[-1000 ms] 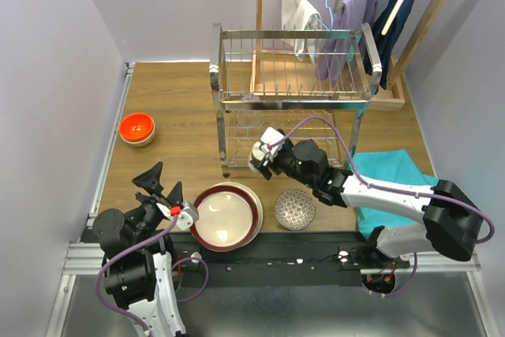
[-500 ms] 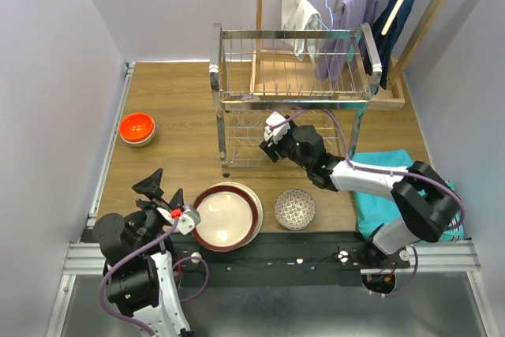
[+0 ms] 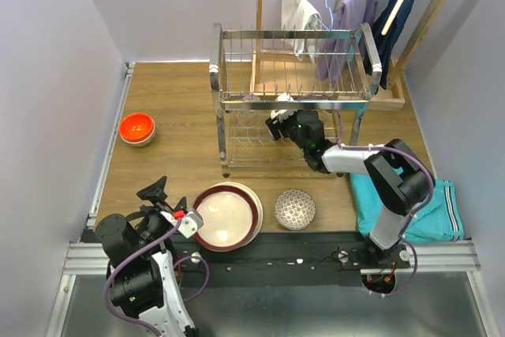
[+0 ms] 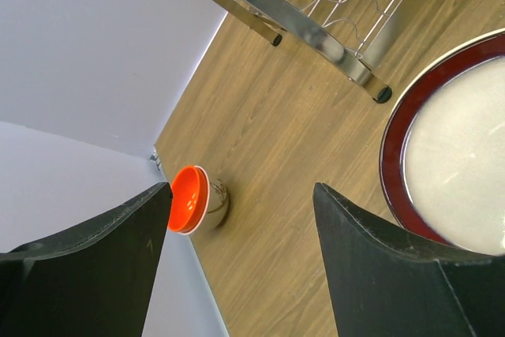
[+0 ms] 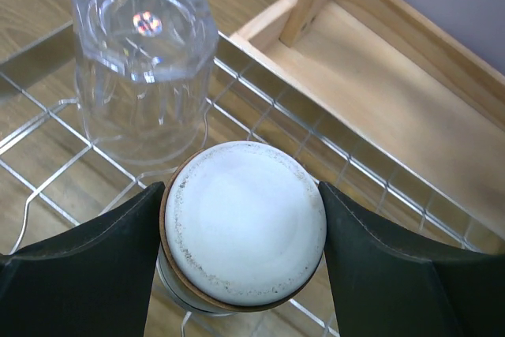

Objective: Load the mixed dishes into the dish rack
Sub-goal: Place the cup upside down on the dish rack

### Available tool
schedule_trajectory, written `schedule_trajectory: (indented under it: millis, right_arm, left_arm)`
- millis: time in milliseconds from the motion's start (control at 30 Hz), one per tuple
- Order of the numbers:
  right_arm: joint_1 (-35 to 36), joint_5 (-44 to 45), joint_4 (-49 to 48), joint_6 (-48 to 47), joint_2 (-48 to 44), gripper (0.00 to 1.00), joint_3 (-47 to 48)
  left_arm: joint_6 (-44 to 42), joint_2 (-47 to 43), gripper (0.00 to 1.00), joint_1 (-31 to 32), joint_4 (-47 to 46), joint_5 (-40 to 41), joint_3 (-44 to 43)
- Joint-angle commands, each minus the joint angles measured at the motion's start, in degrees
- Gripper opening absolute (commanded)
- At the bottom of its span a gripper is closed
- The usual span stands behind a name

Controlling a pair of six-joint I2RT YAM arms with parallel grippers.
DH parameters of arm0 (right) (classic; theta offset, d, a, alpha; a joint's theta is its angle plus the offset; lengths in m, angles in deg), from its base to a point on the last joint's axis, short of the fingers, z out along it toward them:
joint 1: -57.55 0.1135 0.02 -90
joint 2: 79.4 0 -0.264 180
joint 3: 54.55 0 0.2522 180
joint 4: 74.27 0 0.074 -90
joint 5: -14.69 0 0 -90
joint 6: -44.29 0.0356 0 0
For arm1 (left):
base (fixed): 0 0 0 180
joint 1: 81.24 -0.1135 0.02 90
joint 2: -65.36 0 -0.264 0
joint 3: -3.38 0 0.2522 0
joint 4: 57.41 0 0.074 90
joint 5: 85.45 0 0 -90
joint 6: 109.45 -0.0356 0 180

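– chrome wire of the dish rack (image 3: 292, 100) all round the right hand (image 5: 241, 189). which tier is it in?
– the lower one, under the pronged shelf. its two fingers (image 5: 79, 266) press the sides of the beige cup (image 5: 245, 226), which sits base up between them, over the rack's bottom wires.
– and the clear glass (image 5: 146, 61)?
– upside down on the same lower tier, just beside the cup. touching or a hair apart, i cannot tell.
– the left hand (image 4: 241, 191)?
– well above the desk, off the rack's near left corner, spread wide with nothing in it.
– what lies on the desk (image 3: 181, 116)?
– the red-rimmed cream plate (image 3: 227, 216) and a patterned bowl (image 3: 295, 209) just in front of the rack, side by side. the orange bowl (image 3: 136, 128) is well off to the rack's left.
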Motion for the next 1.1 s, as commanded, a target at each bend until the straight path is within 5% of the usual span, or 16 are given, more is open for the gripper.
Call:
schedule_trajectory:
  millis: [0, 500, 767, 1067]
  right_arm:
    - [-0.3, -1.5, -2.4, 1.1, 5.0, 0.46, 4.5]
    - [-2.1, 0.3, -0.8, 2.1, 17.2, 0.48, 16.9]
    - [-2.0, 2.6, -2.1, 2.5, 13.8, 0.99, 13.0]
    - [-1.9, 2.4, 0.9, 4.3, 6.4, 1.0, 8.2]
  left_arm:
    - [-2.0, -11.2, 0.81, -1.3, 4.4, -2.4, -0.7]
    - [-4.1, -11.2, 0.82, -3.2, 7.4, -2.8, -0.8]
    - [-4.7, -11.3, 0.82, -3.8, 8.5, -3.7, -0.9]
    - [7.0, -11.3, 0.82, -3.9, -2.7, -3.8, 2.3]
